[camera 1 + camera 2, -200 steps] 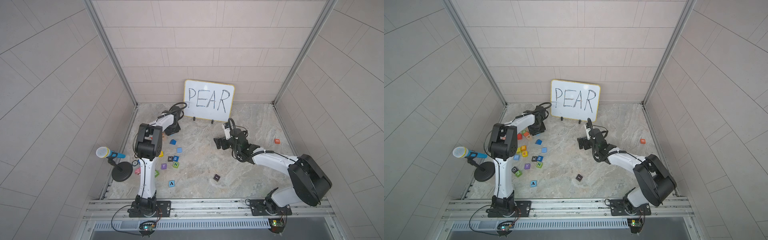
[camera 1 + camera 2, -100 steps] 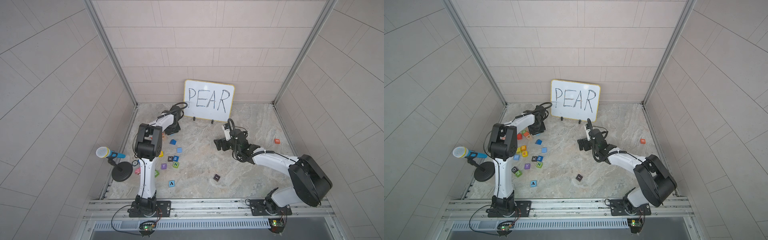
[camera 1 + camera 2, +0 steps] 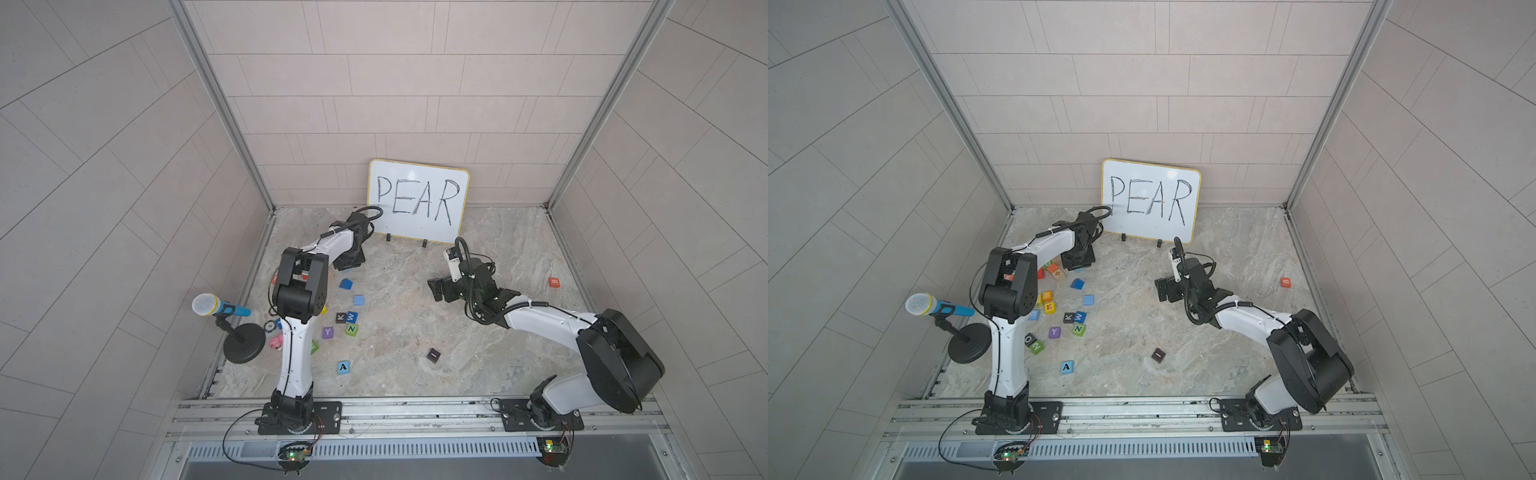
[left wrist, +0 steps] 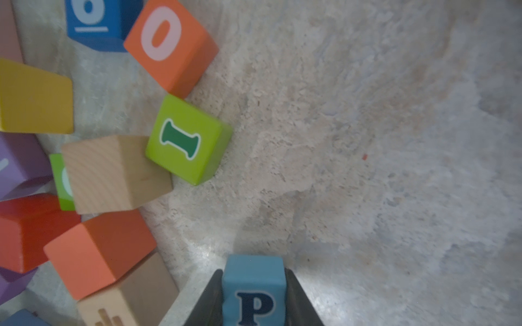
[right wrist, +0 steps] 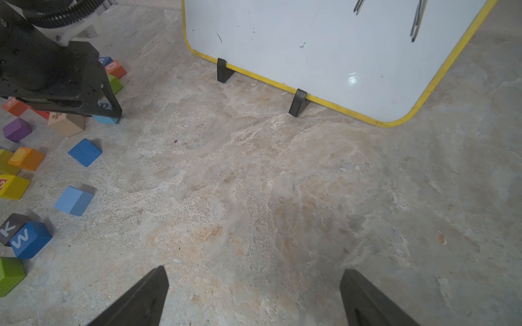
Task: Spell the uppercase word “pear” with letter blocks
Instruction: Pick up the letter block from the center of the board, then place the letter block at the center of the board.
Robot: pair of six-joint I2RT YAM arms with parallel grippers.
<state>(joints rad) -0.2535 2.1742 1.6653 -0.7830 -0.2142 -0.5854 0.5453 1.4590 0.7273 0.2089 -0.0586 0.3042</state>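
Left gripper (image 4: 253,273) is pinching the light-blue P block (image 4: 254,296) by two opposite flat sides, at the edge of the block heap (image 4: 107,254). Can't tell if it's lifted. Probably light, rigid painted wood, a bit slick. Right gripper (image 5: 254,269) is spread wide, empty.

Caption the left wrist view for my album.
Jaws of the left arm clamp the light blue P block; a green I block lies nearby.

Left hand (image 4: 253,271) pinched tight, seemingly low; right hand (image 5: 254,269) spread wide.
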